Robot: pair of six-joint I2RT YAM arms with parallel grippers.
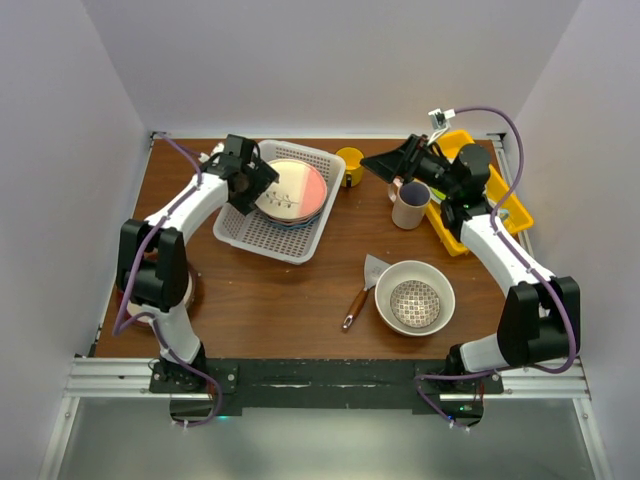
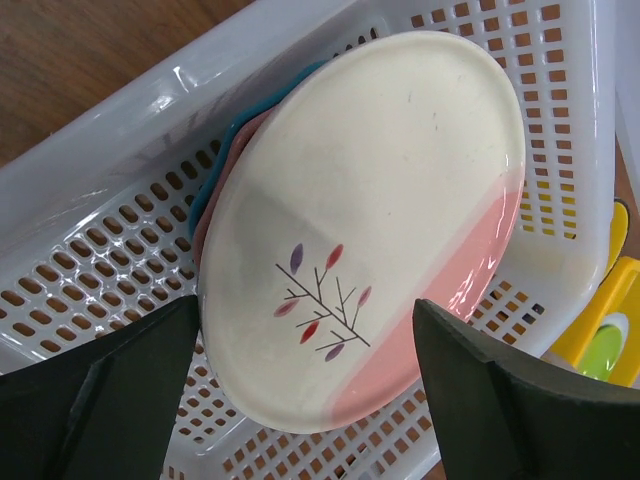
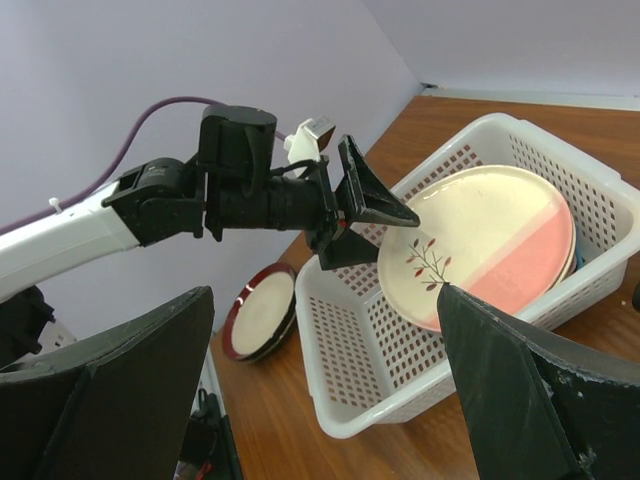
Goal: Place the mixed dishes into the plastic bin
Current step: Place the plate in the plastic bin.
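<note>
I had left fingers (image 2: 100, 400) and right fingers (image 3: 530, 400) both gaping empty, the upright yellow mug (image 1: 410, 205) nearest the right pair.

Reaches the left arm (image 1: 185, 210) up from its base and forward to the far left, elbow bent outward, white forearm angled inward. Holds the left gripper (image 1: 250, 185) tilted downward, dark fingers (image 2: 110, 400) spread wide and gripping nothing. Stretches the right arm (image 1: 500, 250) forward along the right side, forearm slanting inward toward the far middle. Points the right gripper (image 1: 385, 168) leftward toward the other wrist, fingers (image 3: 520, 400) likewise spread wide, gripping nothing.
</note>
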